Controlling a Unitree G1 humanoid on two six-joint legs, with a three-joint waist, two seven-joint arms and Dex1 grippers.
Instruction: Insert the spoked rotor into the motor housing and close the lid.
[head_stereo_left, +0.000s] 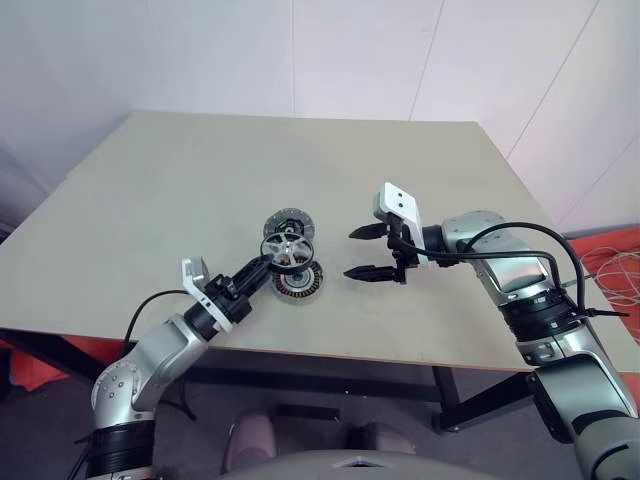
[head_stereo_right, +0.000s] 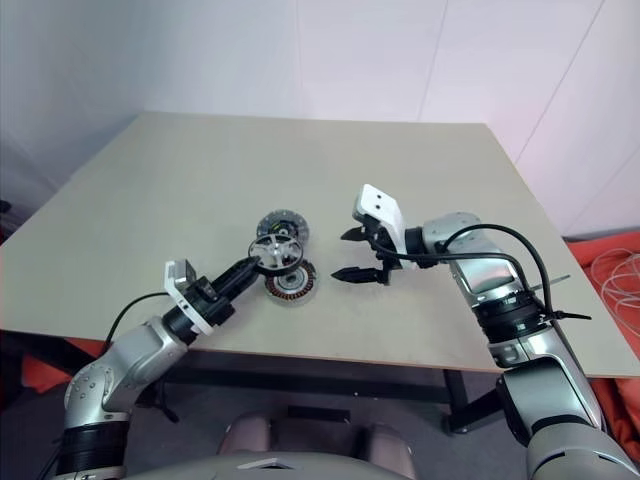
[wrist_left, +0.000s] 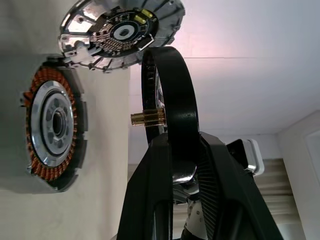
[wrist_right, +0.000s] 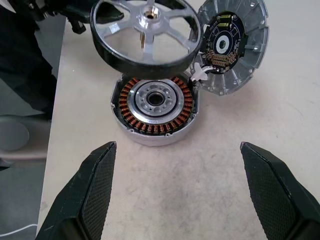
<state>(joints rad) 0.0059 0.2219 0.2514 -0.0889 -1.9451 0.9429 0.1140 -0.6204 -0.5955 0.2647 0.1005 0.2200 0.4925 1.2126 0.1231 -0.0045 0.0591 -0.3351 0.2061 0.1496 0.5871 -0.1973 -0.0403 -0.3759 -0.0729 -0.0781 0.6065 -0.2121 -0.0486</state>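
Three round motor parts and two tools sit over a pale beige surface (head_stereo_left: 180, 190) with white walls behind it. The left tool (head_stereo_left: 270, 263) pinches the rim of the spoked rotor (head_stereo_left: 287, 250), a black-rimmed wheel with silvery spokes, holding it in the air just above the motor housing (wrist_right: 152, 107), a thick silver ring of copper windings lying flat. The lid (wrist_right: 231, 46), a ribbed grey disc with a dark centre, rests just beyond the housing, touching it. The right tool (head_stereo_left: 362, 252), fingers spread wide and holding nothing, faces the housing from the opposite side, near but apart. Bare surface stretches all around to the edges.
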